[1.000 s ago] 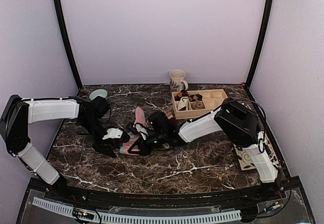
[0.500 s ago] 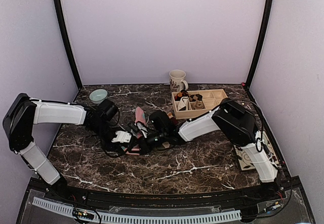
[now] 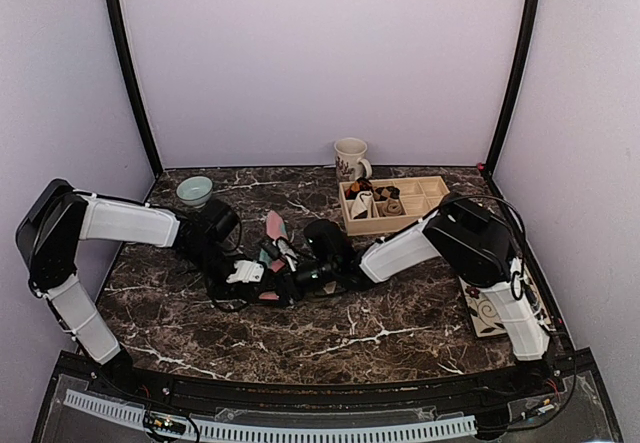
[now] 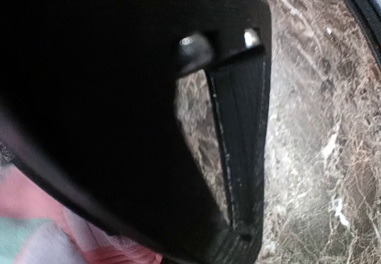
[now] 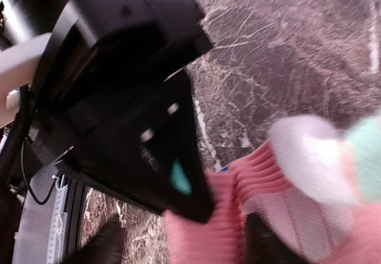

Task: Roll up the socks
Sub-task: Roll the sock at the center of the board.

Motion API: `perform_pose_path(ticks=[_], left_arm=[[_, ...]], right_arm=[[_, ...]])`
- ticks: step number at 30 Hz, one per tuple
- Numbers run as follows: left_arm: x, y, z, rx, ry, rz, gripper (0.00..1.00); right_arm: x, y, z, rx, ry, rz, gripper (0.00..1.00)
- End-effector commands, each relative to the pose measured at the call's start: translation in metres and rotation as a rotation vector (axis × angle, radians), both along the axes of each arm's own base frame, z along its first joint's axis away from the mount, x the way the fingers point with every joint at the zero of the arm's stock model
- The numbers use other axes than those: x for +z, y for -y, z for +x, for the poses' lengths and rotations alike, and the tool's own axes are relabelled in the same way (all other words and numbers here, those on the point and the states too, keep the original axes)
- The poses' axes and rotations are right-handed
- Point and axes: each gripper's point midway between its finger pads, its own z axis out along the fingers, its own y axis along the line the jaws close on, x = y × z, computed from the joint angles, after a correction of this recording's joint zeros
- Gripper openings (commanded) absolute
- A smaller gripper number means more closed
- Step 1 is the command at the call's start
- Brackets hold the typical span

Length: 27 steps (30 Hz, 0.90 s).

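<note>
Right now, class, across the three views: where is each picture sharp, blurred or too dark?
Top view: evenly lit, sharp. Left wrist view: the left claw looms black and close, the marble table behind it soft. Right wrist view: the pink sock is smeared by blur, edges lost.

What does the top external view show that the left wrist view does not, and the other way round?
Only the top external view shows the whole scene: the left arm and right arm meeting mid-table, the mug, the wooden tray and the teal bowl. Only the left wrist view shows a ribbed finger pad close up, and a pale green patch on the pink sock at close range. Both show the pink sock and the dark marble table.
</note>
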Motion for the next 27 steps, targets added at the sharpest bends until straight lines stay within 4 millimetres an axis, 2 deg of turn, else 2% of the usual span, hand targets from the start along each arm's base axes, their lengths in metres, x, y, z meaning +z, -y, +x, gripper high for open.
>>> perform_pose_path(ticks=[1, 6, 11, 16, 19, 21, 24, 26, 27], left_arm=[[-0.015, -0.01, -0.017, 0.004, -0.104, 0.061, 0.0], [-0.005, -0.011, -0.032, 0.01, -0.231, 0.045, 0.0], [-0.001, -0.018, -0.046, 0.015, -0.366, 0.068, 0.0], [0.003, -0.021, -0.053, 0.007, -0.397, 0.079, 0.0], [0.006, -0.021, -0.053, 0.017, -0.422, 0.082, 0.0], [0.009, -0.02, -0.053, 0.018, -0.42, 0.076, 0.0], [0.01, -0.024, -0.055, 0.008, -0.386, 0.079, 0.0], [0.008, -0.028, -0.057, -0.003, -0.356, 0.087, 0.0], [0.007, -0.03, -0.059, -0.008, -0.348, 0.087, 0.0]], right_arm=[[-0.032, 0.034, 0.013, -0.103, -0.014, -0.123, 0.99], [-0.017, 0.056, 0.031, -0.174, 0.14, -0.174, 0.99], [-0.002, 0.086, 0.054, -0.323, 0.306, -0.228, 0.99], [0.039, 0.103, 0.086, -0.519, 0.41, -0.186, 0.99], [0.063, 0.109, 0.107, -0.611, 0.336, -0.126, 0.99], [0.088, 0.107, 0.116, -0.602, 0.251, 0.004, 0.99], [0.116, 0.111, 0.128, -0.571, 0.096, 0.231, 0.99], [0.122, 0.103, 0.145, -0.53, -0.002, 0.308, 0.99], [0.115, 0.092, 0.158, -0.514, 0.002, 0.256, 0.99]])
